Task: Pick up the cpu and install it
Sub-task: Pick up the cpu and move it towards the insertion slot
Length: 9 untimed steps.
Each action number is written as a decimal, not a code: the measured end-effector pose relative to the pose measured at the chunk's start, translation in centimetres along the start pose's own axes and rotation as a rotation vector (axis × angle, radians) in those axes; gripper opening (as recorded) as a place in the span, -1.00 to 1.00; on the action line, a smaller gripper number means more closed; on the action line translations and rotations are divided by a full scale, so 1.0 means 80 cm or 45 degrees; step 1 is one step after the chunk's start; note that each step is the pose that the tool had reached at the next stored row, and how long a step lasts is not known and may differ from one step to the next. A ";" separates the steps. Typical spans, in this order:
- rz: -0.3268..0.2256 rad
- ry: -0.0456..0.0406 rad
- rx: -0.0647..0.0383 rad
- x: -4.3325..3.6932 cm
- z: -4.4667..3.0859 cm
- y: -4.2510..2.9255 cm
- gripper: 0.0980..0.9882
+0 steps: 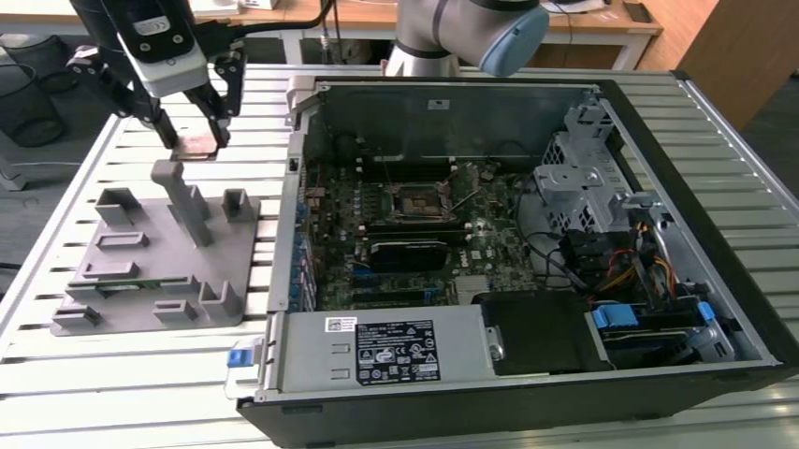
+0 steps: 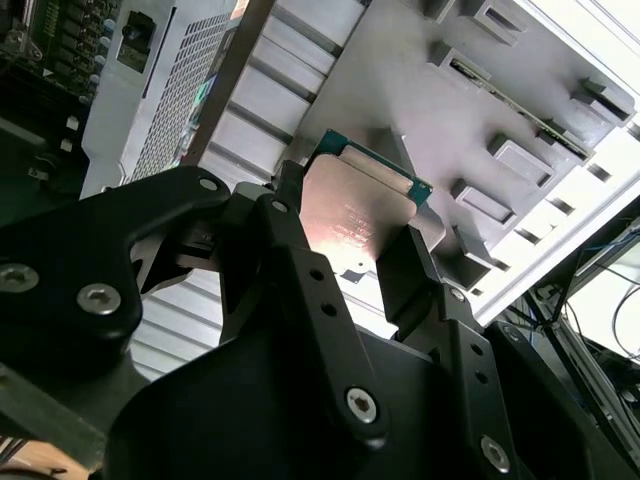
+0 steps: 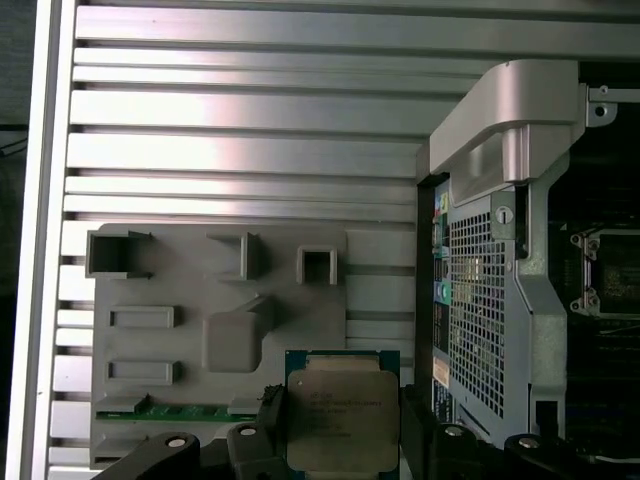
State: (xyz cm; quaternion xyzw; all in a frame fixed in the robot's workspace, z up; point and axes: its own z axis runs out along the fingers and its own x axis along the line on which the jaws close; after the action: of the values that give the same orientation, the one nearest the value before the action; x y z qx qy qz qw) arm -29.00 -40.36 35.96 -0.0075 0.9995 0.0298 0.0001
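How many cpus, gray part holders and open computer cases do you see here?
cpu, held in the gripper: 1
gray part holder: 1
open computer case: 1
Total: 3

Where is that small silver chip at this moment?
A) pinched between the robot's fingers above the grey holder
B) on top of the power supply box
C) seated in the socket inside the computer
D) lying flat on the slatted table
A: the cpu sits clamped between the fingers, above the grey holder and outside the computer case.
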 end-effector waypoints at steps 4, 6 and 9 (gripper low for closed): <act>0.000 0.000 0.000 -0.003 0.0005 0.0001 0.00; 0.000 0.000 0.000 -0.005 0.0007 0.0001 0.00; 0.000 0.000 0.000 -0.007 0.0010 0.0002 0.00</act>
State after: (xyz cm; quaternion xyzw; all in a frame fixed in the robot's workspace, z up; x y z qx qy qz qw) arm -28.43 -40.33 35.88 -0.0075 0.9995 0.0298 0.0001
